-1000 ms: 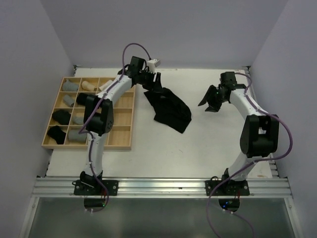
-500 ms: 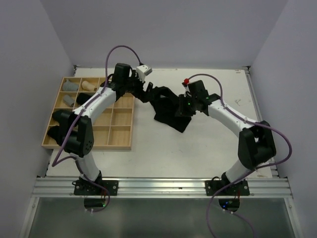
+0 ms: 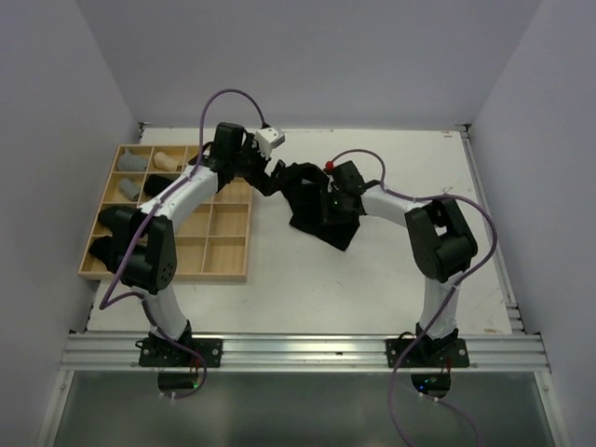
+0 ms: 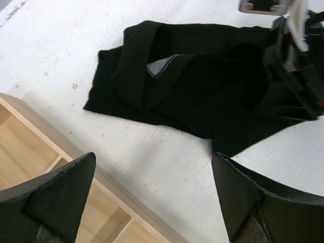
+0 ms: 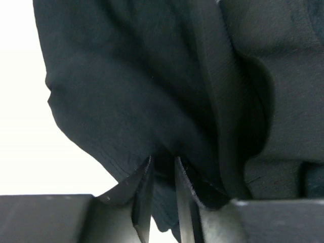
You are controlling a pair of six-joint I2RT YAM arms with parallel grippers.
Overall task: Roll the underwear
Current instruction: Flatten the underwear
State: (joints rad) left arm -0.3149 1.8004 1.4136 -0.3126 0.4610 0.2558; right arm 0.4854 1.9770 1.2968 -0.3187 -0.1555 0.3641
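The left gripper (image 4: pixel 152 190) stood jaws wide apart at ten o'clock of the black underwear (image 4: pixel 192 91), which lay crumpled mid-table. It looked limp and light, probably best pinched at a hem. The right gripper (image 5: pixel 162 169) was low over it, jaws still slightly apart.

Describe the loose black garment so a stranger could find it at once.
On the white table, look right of the wooden grid tray. The black underwear lies there crumpled and unrolled, while the others sit as stubby rolls in the tray's compartments.
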